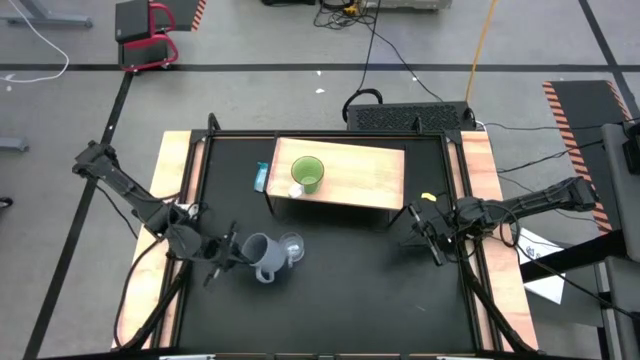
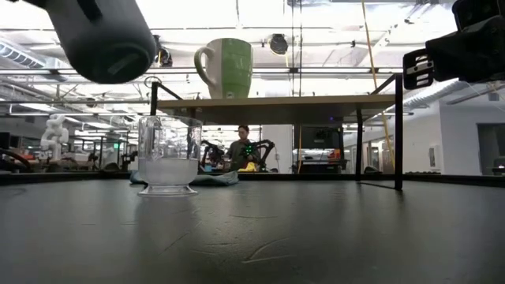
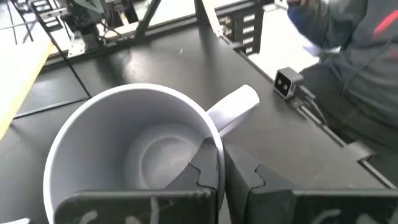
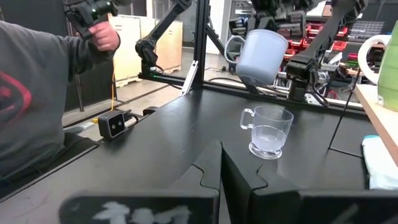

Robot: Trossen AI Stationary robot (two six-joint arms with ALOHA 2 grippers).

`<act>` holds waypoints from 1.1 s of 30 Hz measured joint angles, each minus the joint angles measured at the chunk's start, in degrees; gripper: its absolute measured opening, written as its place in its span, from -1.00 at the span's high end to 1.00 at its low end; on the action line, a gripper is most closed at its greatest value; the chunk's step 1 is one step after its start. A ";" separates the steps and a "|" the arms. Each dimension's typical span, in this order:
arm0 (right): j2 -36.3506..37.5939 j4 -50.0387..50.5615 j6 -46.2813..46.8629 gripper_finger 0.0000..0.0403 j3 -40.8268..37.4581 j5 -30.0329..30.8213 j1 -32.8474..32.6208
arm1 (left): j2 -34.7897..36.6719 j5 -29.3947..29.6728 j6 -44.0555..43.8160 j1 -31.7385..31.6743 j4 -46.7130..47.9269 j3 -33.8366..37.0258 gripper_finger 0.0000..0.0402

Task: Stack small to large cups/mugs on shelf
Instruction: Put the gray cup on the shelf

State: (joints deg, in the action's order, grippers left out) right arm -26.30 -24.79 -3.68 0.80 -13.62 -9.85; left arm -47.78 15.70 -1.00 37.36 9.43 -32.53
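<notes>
High view: the left gripper (image 1: 228, 248) grasps the grey-blue mug (image 1: 260, 256) by its rim, lifted; the green mug (image 1: 306, 174) on the shelf (image 1: 370, 175) lies toward the worktop's far edge; right gripper (image 1: 428, 232) clenched, empty.

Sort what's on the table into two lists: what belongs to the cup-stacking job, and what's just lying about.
Belongs to the job:
- green mug, standing on the shelf
- grey mug, held off the table by the left gripper, jaws shut on its rim
- glass cup, on the black tabletop

Just lying about:
- blue cloth beside the shelf
- right gripper, waiting, jaws shut on nothing
</notes>
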 joint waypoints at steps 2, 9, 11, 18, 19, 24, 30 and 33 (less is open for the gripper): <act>-0.18 -0.22 0.00 1.00 0.02 -0.01 -0.02 | 1.11 -0.01 -0.20 0.00 -3.08 2.94 0.97; -0.34 -0.21 0.02 1.00 0.01 -0.01 -0.01 | 2.95 0.36 0.33 0.00 -11.44 9.88 0.97; -0.38 -0.21 0.32 1.00 0.00 -0.01 0.00 | 2.96 0.17 0.70 0.00 -12.92 10.34 0.97; -0.40 -0.18 1.09 1.00 0.01 -0.01 -0.02 | 2.94 0.01 1.97 0.00 -12.30 10.45 0.97; -0.40 -0.18 1.09 1.00 0.01 -0.01 -0.01 | 2.94 0.05 1.97 0.00 -12.28 10.45 0.97; -0.41 -0.18 1.09 1.00 0.01 -0.01 -0.01 | 2.90 1.53 2.29 0.00 -14.30 10.46 0.97; -0.40 -0.18 1.03 1.00 0.02 -0.01 -0.02 | 2.03 7.47 3.51 -1.74 -24.63 10.47 0.97; -0.40 -0.18 0.96 1.00 0.02 -0.01 -0.02 | 0.64 7.86 3.75 -4.05 -29.99 10.45 0.97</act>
State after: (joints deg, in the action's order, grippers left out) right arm -26.70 -24.97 -2.72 0.82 -13.63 -9.87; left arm -47.14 23.57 2.76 33.31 -20.56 -22.09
